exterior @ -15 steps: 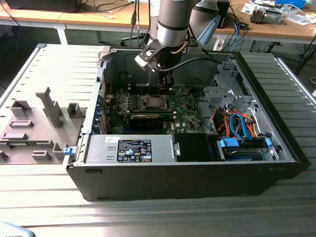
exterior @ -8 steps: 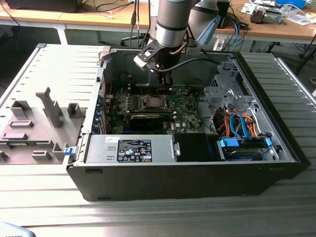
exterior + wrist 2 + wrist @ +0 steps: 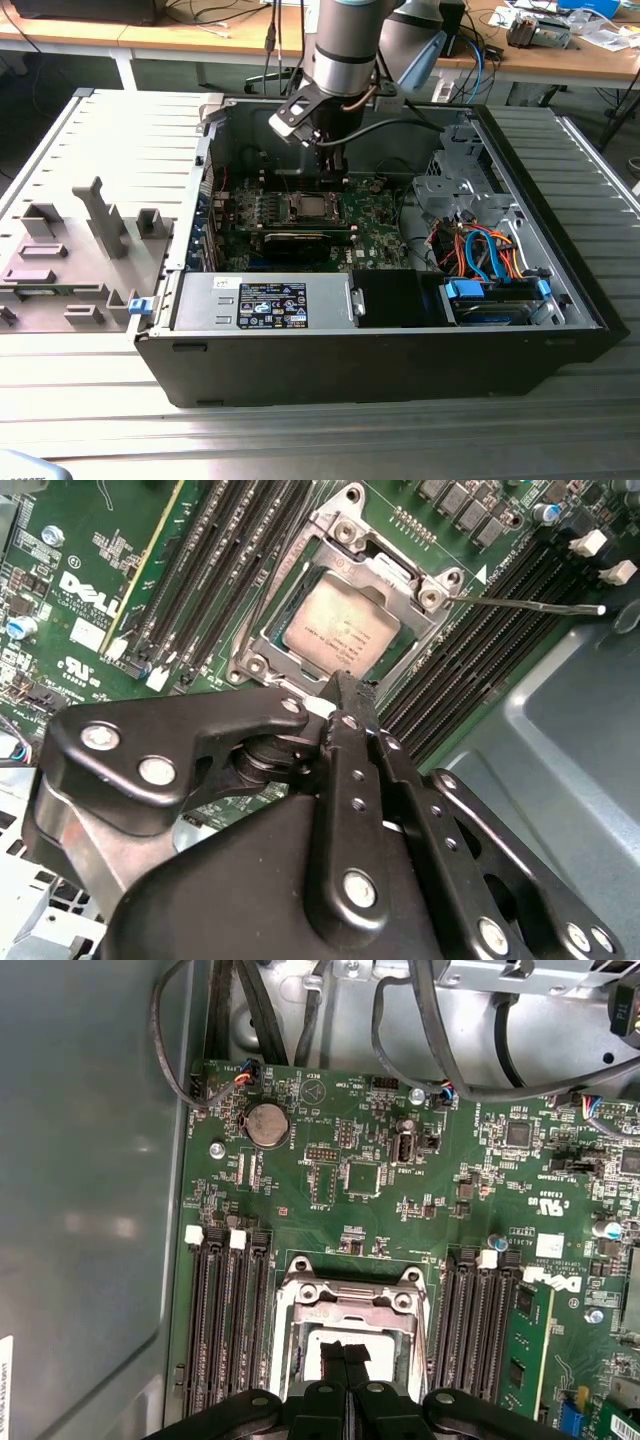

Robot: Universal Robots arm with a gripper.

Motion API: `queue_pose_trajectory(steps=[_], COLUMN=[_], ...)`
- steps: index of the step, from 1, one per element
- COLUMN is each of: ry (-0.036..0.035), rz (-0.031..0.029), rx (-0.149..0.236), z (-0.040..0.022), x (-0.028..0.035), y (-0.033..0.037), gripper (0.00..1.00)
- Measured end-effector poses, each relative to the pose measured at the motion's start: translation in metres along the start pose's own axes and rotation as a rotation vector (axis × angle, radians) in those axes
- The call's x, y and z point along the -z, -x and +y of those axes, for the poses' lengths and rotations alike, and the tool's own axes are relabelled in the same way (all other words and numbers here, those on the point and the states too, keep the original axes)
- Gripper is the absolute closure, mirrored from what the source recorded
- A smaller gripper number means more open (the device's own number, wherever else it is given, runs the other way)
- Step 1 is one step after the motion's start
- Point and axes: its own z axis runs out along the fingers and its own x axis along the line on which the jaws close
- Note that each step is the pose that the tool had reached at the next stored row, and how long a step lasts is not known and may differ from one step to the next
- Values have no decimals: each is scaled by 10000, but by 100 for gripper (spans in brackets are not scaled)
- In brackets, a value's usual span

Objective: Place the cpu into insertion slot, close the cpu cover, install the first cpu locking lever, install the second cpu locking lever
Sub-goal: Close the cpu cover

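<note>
The cpu (image 3: pixel 340 630) lies flat in the insertion slot (image 3: pixel 262 652), its dull silver face showing through the window of the cpu cover (image 3: pixel 395 575), which lies down over it. One thin locking lever (image 3: pixel 530 605) sticks out sideways over the memory slots, unlatched. A second thin lever (image 3: pixel 268 590) runs along the socket's other side. My gripper (image 3: pixel 345 695) is shut with nothing between its fingers, its tip just above the socket's edge. In the first wrist view the gripper (image 3: pixel 345 1355) hangs over the cpu (image 3: pixel 310 1360). In the exterior view the gripper (image 3: pixel 331 170) hovers above the socket (image 3: pixel 305 207).
The green motherboard (image 3: pixel 400 1210) lies inside an open black computer case (image 3: pixel 400 350). Black memory slots (image 3: pixel 225 1330) flank the socket on both sides. Cables (image 3: pixel 480 250) and a drive cage sit at the exterior view's right. A grey case wall (image 3: pixel 90 1210) stands close by.
</note>
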Motion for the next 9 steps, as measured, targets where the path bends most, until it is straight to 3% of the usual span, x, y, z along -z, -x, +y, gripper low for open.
queue_pose_trajectory(steps=[9], ry=[0], rz=[-1], rx=[1], z=[-30], x=[-22], y=[-3], gripper=[89])
